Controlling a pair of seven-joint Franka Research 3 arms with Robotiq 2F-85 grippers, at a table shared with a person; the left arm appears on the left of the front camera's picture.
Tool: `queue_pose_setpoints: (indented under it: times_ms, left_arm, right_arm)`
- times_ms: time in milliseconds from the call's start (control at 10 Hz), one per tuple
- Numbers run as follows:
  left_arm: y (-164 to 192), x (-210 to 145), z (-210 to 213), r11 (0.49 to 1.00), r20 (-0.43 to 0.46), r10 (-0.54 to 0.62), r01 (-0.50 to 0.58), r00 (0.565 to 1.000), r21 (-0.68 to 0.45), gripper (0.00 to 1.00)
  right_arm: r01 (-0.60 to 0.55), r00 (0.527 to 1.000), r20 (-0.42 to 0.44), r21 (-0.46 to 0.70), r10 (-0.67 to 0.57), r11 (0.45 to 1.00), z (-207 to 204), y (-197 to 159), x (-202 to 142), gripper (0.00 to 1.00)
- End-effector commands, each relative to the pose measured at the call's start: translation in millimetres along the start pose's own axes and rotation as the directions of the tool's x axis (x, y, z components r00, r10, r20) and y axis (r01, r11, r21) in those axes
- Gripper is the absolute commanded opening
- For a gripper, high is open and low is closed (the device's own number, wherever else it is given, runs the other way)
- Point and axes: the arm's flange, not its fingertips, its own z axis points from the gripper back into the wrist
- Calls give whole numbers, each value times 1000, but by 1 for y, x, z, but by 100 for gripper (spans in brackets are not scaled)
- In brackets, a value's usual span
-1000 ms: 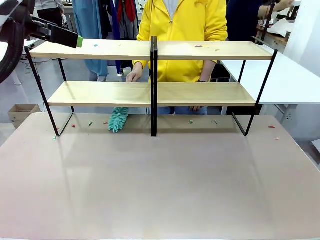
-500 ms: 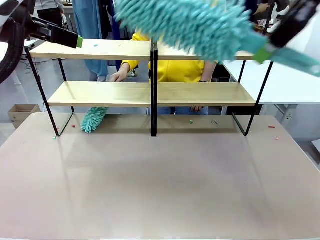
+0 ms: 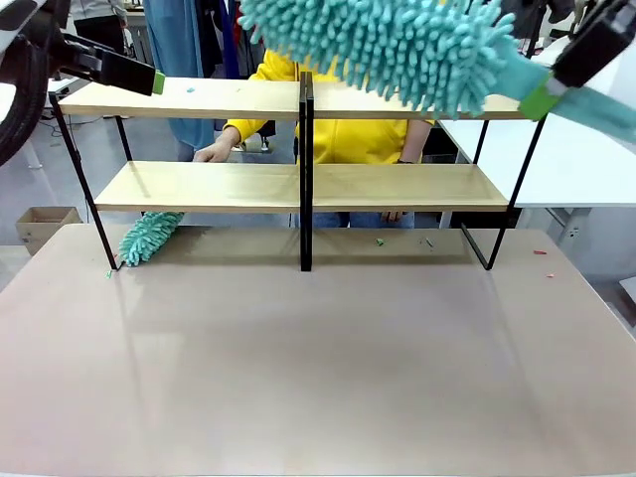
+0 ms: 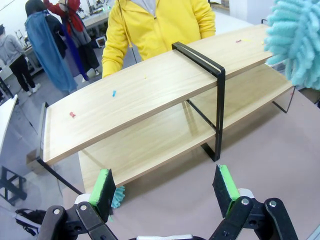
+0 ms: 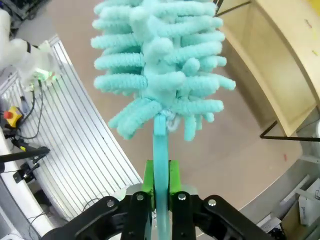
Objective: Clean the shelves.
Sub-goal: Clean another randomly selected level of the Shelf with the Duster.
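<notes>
Since the earlier frame, the person's small duster [image 3: 149, 237] has slid left along the table [image 3: 318, 358] to the rack's left leg, and the person's hand [image 3: 212, 153] has followed it.

From the front, you see the shelves [image 3: 397, 186] standing across the far half of the brownish table, with a white table [image 3: 586, 159] to the right and a cardboard box [image 3: 40, 224] on the floor at left. The right gripper [image 3: 545, 94] is clamped on the large duster [image 3: 397, 45], whose fluffy head hangs in front of the upper board and hides part of it. That gripper is cut off by the picture edge. The left gripper [image 3: 149, 79] sits by the upper board's left end, and you cannot judge its gap from here.

On the left wrist camera, the left gripper [image 4: 165, 185] stands wide with nothing between its pads. The shelves [image 4: 140, 95] run diagonally ahead, with small coloured bits [image 4: 114, 93] on the top board. The small duster [image 4: 118, 196] is mostly hidden behind one finger, and the large duster [image 4: 297, 40] is cropped at the right edge.

On the right wrist camera, the right gripper [image 5: 160, 180] pinches the large duster [image 5: 160, 65] by its thin handle, above the table [image 5: 240, 150]. A corner of the shelves [image 5: 285, 65] shows at top right.
</notes>
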Motion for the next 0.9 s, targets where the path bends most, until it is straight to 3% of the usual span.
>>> queue_pose_setpoints:
  times_ms: [0, 100, 300, 400, 500, 600, 700, 800]
  left_arm:
    - [0, -1, 0, 1000, 1, 0, 0, 1000, 5, 100]
    - [0, -1, 0, 1000, 1, 0, 0, 1000, 5, 100]
    - [0, -1, 0, 1000, 1, 0, 0, 1000, 5, 100]
    - [0, -1, 0, 1000, 1, 0, 0, 1000, 5, 100]
    - [0, -1, 0, 1000, 1, 0, 0, 1000, 5, 100]
    - [0, -1, 0, 1000, 1, 0, 0, 1000, 5, 100]
    - [0, -1, 0, 1000, 1, 0, 0, 1000, 5, 100]
    - [0, -1, 0, 1000, 1, 0, 0, 1000, 5, 100]
  right_arm:
    - [37, 999, 7, -26, -37, 999, -19, -11, 58, 12]
    - [139, 990, -20, -85, -142, 987, -32, -29, 100, 12]
    - [211, 972, -82, -104, -220, 972, -52, -27, 164, 12]
    - [353, 920, -141, -105, -365, 930, -65, -24, 189, 12]
    - [433, 859, -222, -169, -462, 885, -84, -25, 200, 12]
    - [285, 914, -276, -81, -297, 955, -87, -18, 192, 12]
    - [329, 929, -134, -124, -345, 936, -94, -31, 175, 12]
    - [329, 929, -134, -124, -345, 936, -94, -31, 175, 12]
